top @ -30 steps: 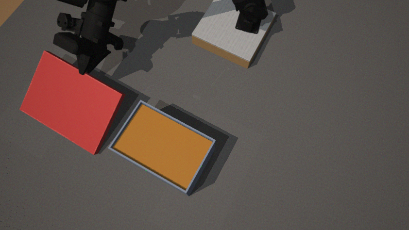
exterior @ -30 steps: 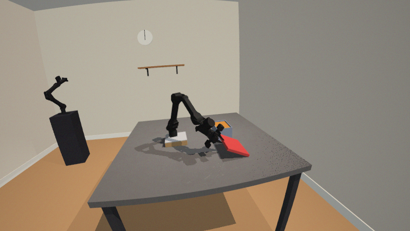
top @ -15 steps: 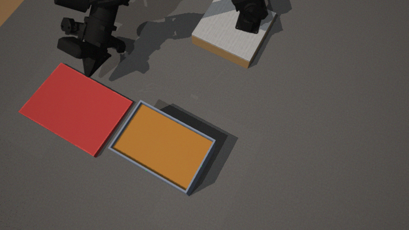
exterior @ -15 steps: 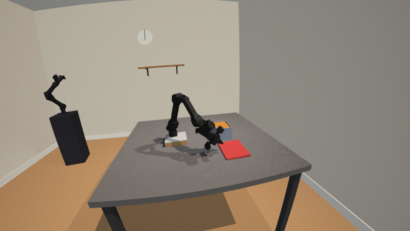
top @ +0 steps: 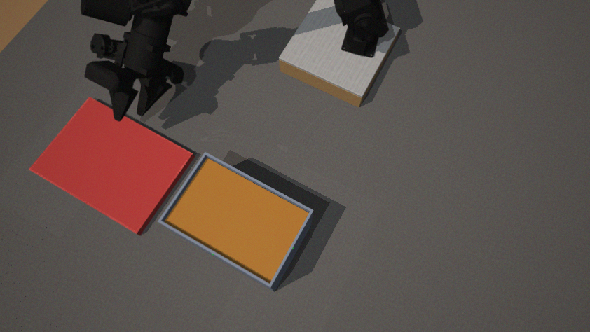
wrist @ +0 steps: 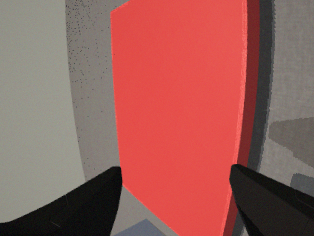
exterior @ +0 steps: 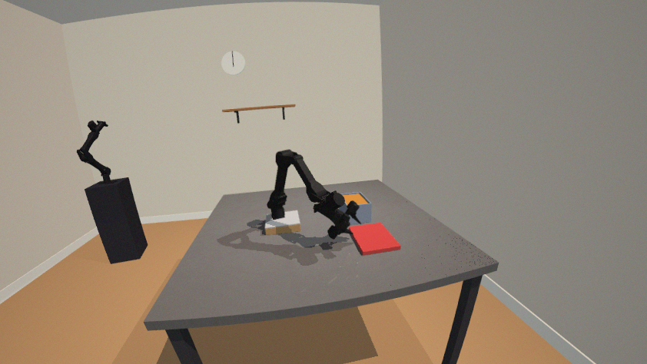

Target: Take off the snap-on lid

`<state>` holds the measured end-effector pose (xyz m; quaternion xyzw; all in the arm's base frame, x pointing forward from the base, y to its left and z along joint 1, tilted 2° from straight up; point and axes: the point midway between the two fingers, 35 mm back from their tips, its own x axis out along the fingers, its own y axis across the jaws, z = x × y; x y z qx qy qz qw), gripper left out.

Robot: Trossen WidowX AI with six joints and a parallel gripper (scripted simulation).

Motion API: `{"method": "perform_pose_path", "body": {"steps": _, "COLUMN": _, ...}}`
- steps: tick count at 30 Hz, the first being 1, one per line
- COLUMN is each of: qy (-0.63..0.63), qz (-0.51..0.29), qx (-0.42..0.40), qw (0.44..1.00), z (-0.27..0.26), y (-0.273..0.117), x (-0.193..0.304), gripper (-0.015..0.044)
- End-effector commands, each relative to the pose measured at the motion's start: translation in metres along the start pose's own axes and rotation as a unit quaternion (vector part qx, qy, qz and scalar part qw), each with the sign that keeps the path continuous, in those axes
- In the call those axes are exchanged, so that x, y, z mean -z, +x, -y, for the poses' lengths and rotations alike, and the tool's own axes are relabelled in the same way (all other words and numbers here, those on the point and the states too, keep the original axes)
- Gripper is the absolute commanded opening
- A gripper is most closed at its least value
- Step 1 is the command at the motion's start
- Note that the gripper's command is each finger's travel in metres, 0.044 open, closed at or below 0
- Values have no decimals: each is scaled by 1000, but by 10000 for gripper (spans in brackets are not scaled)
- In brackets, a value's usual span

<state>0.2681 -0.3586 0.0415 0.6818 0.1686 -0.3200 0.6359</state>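
The red lid (top: 111,164) (exterior: 374,238) (wrist: 180,100) lies flat on the table, its smooth plain face up, with only a thin shadow along its edge. The storage box (top: 186,234) (exterior: 360,213) has blue-grey walls and stands upright and uncovered beside the lid, with orange showing inside. A narrow gap separates the two in the top view; a corner of the box (wrist: 145,229) shows low in the wrist view. My gripper (top: 129,117) (exterior: 356,227) (wrist: 176,174) is open and holds nothing. Its fingertips are at the lid's long edge nearest the arm base, one appearing over the lid, the other outside it.
The arm's base stands on a pale-topped block (top: 313,57) (exterior: 283,221) with wood-coloured sides, back from the lid and box. A second arm (exterior: 92,135) stands on a dark pedestal (exterior: 115,221) off the table. A wall shelf (exterior: 257,108) and a clock (exterior: 233,62) hang behind.
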Motion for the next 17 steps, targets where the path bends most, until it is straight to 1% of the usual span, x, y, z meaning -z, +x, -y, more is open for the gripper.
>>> {"method": "perform_pose_path", "body": {"steps": 1, "qy": -1, "qz": 0, "qx": 2, "qw": 1000, "z": 5, "y": -5, "x": 0, "gripper": 380}}
{"method": "perform_pose_path", "body": {"steps": 3, "qy": -1, "qz": 0, "qx": 2, "qw": 1000, "z": 8, "y": -8, "x": 0, "gripper": 432}}
{"method": "perform_pose_path", "body": {"steps": 4, "qy": -1, "qz": 0, "qx": 2, "qw": 1000, "z": 9, "y": -9, "x": 0, "gripper": 440}}
{"method": "perform_pose_path", "body": {"steps": 17, "qy": -1, "qz": 1, "qx": 3, "qw": 1000, "z": 26, "y": -29, "x": 0, "gripper": 440}}
